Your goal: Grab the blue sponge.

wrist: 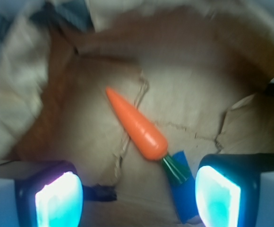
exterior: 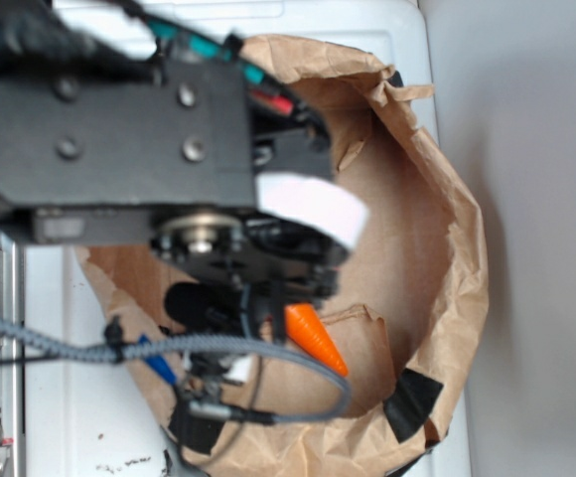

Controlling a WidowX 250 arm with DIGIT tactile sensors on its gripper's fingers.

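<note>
- Judging by its thin, flat, matte look, the blue sponge [wrist: 185, 191] seemed light and soft, likely to bend or compress under the pads rather than slip; it did not look fragile.
- A pinch across its narrow width, near the free part away from the carrot [wrist: 139, 126], looked like the best hold, since the carrot's green top lay over the sponge's upper end.
- In the wrist view the sponge lay flat on the brown paper bag floor [wrist: 193, 94], low in the picture, just inside the right-hand pad [wrist: 218, 201] as seen there and partly hidden by it.
- It sat well off-centre in the gap, much nearer that pad than the other one [wrist: 59, 201], so the gripper [wrist: 137, 201] would probably have needed a sideways shift before closing.
- The fingers stood spread wide apart, holding nothing, with both pads above the paper; how far above could not be told.
- The carrot rested diagonally, its tip pointing up and away, its leafy end touching the sponge, so a careless close risked catching it too.
- From the exterior view the arm [exterior: 109, 129] hid the sponge entirely; only the carrot [exterior: 316, 338] showed inside the bag [exterior: 457, 258].
</note>
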